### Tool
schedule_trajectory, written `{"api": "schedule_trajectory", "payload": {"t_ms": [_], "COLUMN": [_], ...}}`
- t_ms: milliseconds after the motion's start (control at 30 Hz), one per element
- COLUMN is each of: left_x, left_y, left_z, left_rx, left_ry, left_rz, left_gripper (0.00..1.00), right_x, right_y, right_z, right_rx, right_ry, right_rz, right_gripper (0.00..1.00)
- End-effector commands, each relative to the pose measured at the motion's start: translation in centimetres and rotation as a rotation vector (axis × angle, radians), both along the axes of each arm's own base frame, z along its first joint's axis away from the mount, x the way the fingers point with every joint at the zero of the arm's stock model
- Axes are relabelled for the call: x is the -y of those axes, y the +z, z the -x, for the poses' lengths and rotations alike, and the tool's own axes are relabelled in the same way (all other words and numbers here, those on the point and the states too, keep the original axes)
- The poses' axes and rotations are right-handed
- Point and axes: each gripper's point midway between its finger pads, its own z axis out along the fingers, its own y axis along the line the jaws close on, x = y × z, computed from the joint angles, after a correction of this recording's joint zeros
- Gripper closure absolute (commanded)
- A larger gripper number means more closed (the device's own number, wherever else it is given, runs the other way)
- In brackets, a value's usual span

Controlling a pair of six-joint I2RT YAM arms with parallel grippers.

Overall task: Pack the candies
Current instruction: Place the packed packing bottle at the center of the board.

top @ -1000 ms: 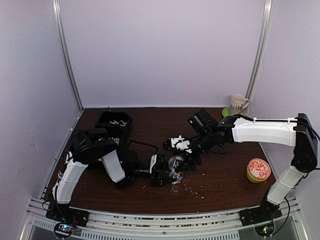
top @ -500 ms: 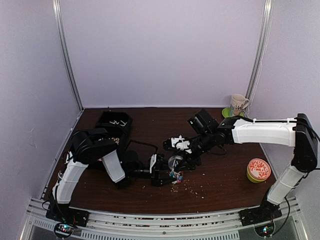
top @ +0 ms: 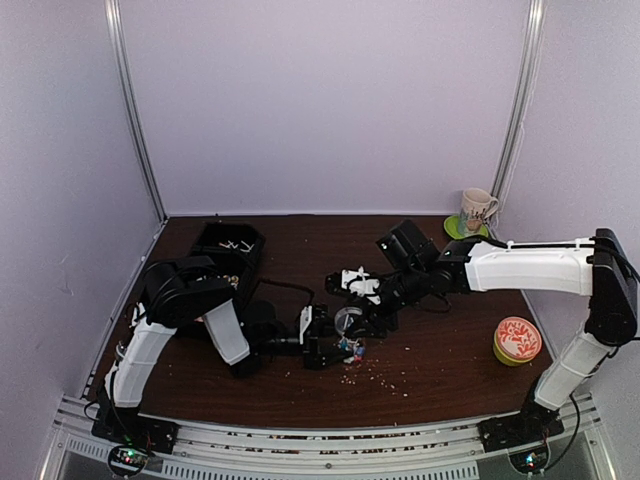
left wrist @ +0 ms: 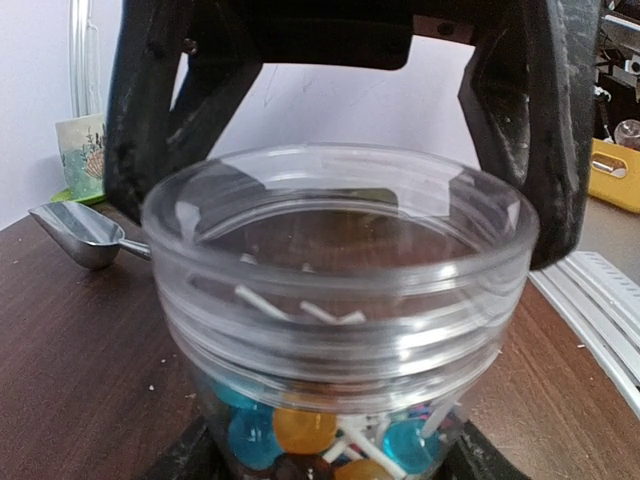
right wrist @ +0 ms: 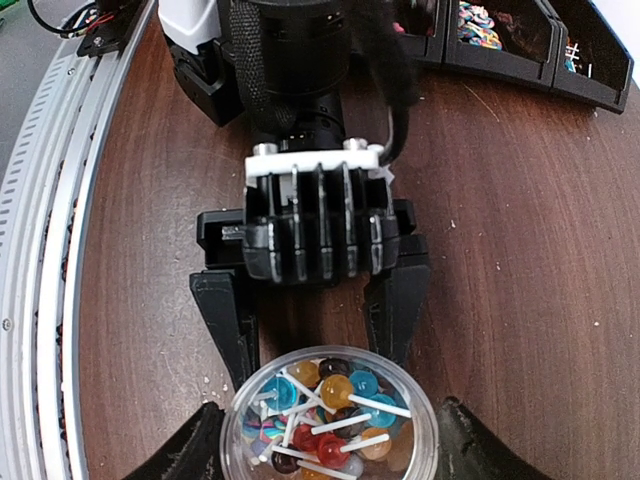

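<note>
Your left gripper (right wrist: 312, 345) pinches the upright clear jar (left wrist: 340, 300) by its sides, mid-table (top: 450, 370). The candies (right wrist: 325, 410) lie inside it. Your right gripper (right wrist: 330, 428) flanks the jar; you cannot tell whether it squeezes.

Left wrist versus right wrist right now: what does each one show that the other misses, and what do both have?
Only the left wrist: a metal scoop lying on the table, a mug behind it, and the jar with its threaded neck side-on. Only the right wrist: black bins in the top corner and the right gripper with its open fingers flanking the view. Both: the clear jar clamped in the left gripper, candies on white sticks at its bottom.
</note>
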Motion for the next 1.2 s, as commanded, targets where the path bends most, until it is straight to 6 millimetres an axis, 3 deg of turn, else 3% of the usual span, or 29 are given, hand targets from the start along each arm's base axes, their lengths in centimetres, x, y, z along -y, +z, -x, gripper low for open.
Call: {"api": "schedule_trajectory", "payload": {"t_ms": [0,233,333,367,533,800,1167], "left_x": [-1.1,-1.6,-2.0,-2.1,-2.6,-2.6,-2.4], "left_y": [-4.1,-3.5,-3.3,-3.1,-3.0,-3.0,-3.2], "left_z": [-2.8,-2.8,-3.1,-3.2,-3.9,-3.9,-3.8], "left_rx": [-0.077,-0.063,-0.055,-0.052,-0.045,-0.041,-0.045], "left_ry": [0.179,0.196,0.226,0.237,0.291,0.295,0.283], "left_rz": [-0.113,-0.090,-0.084,-0.082,-0.088,-0.087,-0.087], "left_gripper": [0.44,0.24,0.05,0.03,0.02,0.02,0.02], "right_x": [0.3,0.8,1.1,1.3,2.1,2.9,0.5], "right_y": [-1.0,-0.6,-0.1,0.1,1.5,3.4,4.4], "right_z": [-1.3,-2.2,-3.0,-3.2,-5.5,-11.9,-21.9], "right_rx": [-0.010,0.007,0.013,0.018,0.050,0.102,0.136], "right_ry": [-0.139,-0.177,-0.208,-0.217,-0.298,-0.473,-0.633], "right_rz": [0.016,0.017,0.009,0.007,-0.007,-0.005,-0.032], "right_gripper": [0.41,0.41,0.42,0.42,0.41,0.42,0.42]}}
